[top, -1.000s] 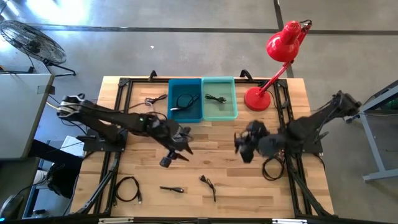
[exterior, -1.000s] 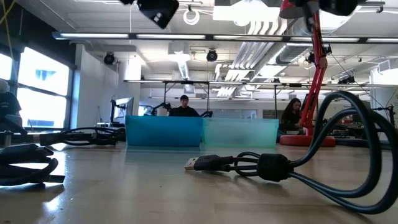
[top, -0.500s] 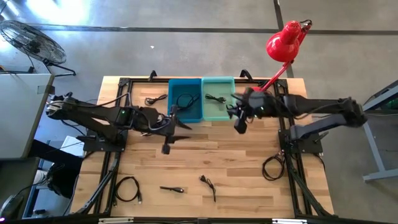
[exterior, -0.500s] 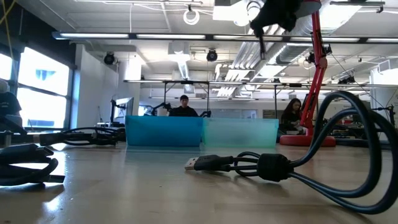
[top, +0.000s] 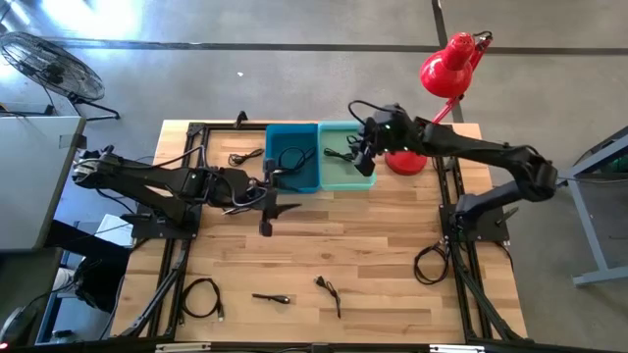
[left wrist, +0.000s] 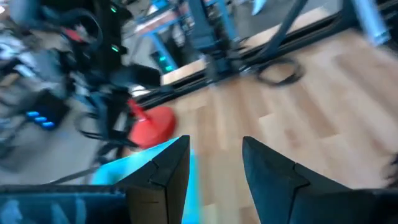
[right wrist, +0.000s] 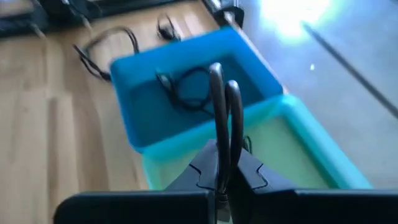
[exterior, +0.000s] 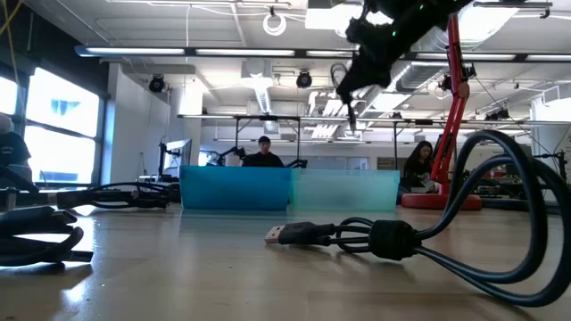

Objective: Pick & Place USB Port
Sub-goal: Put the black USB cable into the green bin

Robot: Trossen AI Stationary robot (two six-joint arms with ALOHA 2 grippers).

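My right gripper point(top: 362, 157) hovers over the light teal bin point(top: 345, 182), shut on a black USB cable point(right wrist: 218, 99). In the low view it point(exterior: 357, 67) hangs high above both bins. The teal bin holds one cable point(top: 340, 155). The blue bin point(top: 271, 157) beside it holds another point(top: 290, 160). My left gripper point(top: 268, 208) is open, raised over bare table just near of the blue bin. Three more cables point(top: 201, 294) point(top: 272, 297) point(top: 329, 290) lie by the near edge. My right gripper pinches the black USB cable between its two fingers point(right wrist: 205, 171), on two strands lying side by side. The strands run along the fingers and a folded loop point(right wrist: 216, 71) sticks out past the tips. The cable is lifted clear, and one end point(exterior: 350, 111) dangles below the gripper.
A red desk lamp point(top: 432, 98) stands at the far right corner, close beside my right arm. One cable point(top: 238, 157) lies left of the blue bin, and a coiled one point(top: 429, 263) sits at the right edge. Black rails point(top: 186, 167) run along both table sides.
My right gripper has swung from the table's middle right toward the far edge and now stands over the light teal bin, the cable carried along in its shut fingers. My left gripper drew back a little toward the far edge and is still moving.
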